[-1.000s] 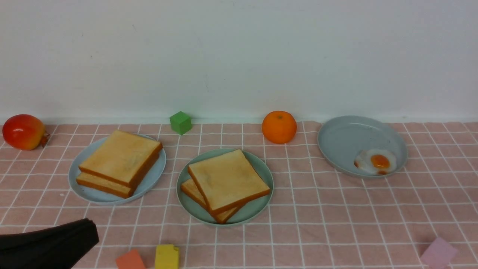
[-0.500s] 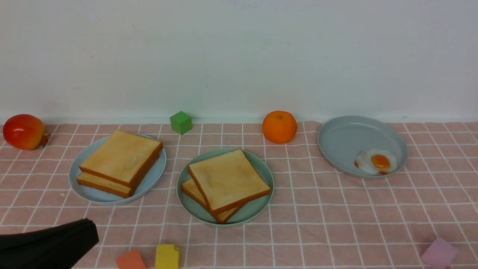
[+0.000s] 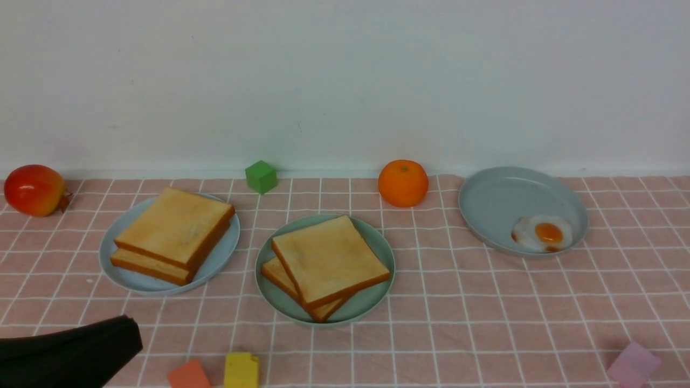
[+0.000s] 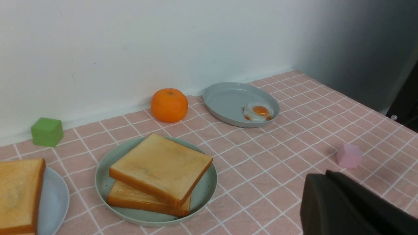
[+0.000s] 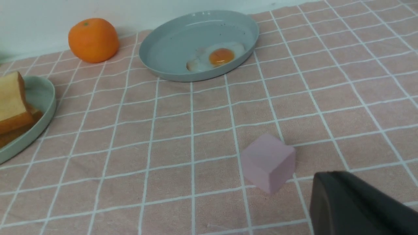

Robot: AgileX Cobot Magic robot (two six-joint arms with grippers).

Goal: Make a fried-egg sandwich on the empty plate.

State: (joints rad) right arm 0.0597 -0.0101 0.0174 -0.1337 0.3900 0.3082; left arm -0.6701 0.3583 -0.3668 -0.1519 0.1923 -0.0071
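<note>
Has both the left hand point(image 4: 328, 174) and right hand point(image 5: 329, 174) clenched, above the near part of the surface point(image 3: 463, 345). Has an orange block point(image 3: 188, 374) beside a yellow block point(image 3: 241, 371), and a pink block point(image 5: 267, 163) well to the right. Bears two toast slices point(image 3: 331, 261), stacked askew, on the mint-green plate point(image 3: 370, 302); cannot tell about egg between. Stacks two more toasts point(image 3: 175, 229) on the left bluish plate point(image 3: 126, 281). Carries an orange-yolked egg point(image 3: 544, 234) on the far right plate point(image 3: 512, 191).

Orange-red block point(image 3: 188, 374) and yellow block point(image 3: 241, 371) cut off by front view's bottom edge, egg between toast slices not visible
</note>
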